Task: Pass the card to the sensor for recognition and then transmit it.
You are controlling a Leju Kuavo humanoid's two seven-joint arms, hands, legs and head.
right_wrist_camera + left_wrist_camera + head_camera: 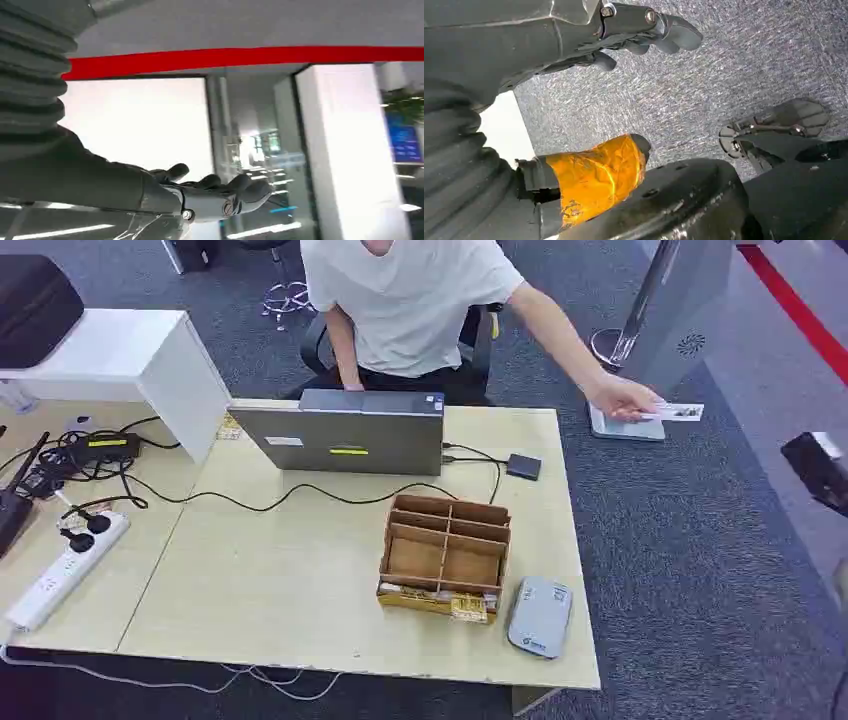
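A person's hand pinches a flat white card beyond the pale wooden table, while the left hand and right hand both hang empty, fingers loosely apart.

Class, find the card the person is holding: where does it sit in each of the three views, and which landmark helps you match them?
Head view: the card is at the right, beyond the table's edge, in the person's hand over a grey pad on the floor.
Left wrist view: not in it.
Right wrist view: not in it.
Shared landmark: the grey carpet, seen in the head and left wrist views.
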